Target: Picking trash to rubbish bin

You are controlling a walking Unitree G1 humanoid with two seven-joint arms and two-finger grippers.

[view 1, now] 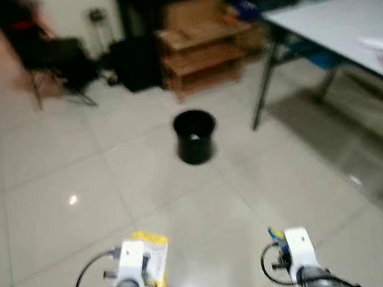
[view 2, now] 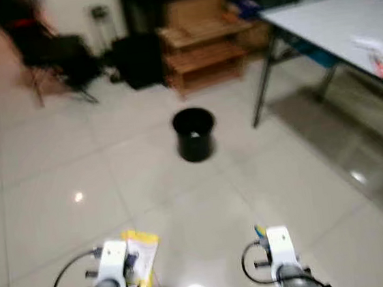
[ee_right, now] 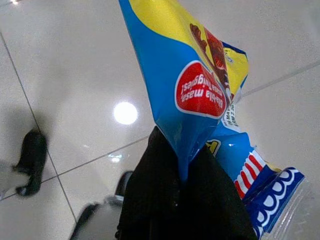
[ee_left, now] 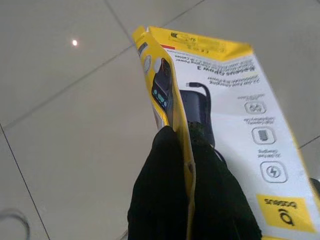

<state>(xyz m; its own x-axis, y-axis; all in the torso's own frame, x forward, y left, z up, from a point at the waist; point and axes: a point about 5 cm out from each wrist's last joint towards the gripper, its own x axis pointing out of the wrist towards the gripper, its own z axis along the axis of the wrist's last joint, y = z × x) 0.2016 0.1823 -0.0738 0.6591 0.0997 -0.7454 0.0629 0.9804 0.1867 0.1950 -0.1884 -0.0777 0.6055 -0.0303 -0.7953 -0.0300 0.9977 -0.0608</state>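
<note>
A yellow charger box (ee_left: 220, 110) is pinched by the left gripper (ee_left: 190, 145), a blue snack wrapper (ee_right: 190, 90) by the right gripper (ee_right: 182, 165); the black rubbish bin (view 1: 195, 136) is well ahead; either thin-edge pinch could slip while walking

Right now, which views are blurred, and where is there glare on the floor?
Both eye views are softly blurred, the round black bin included. The wrist views are sharp: yellow charger package, blue-yellow snack bag. Lamp glare on the glossy tiles.
</note>
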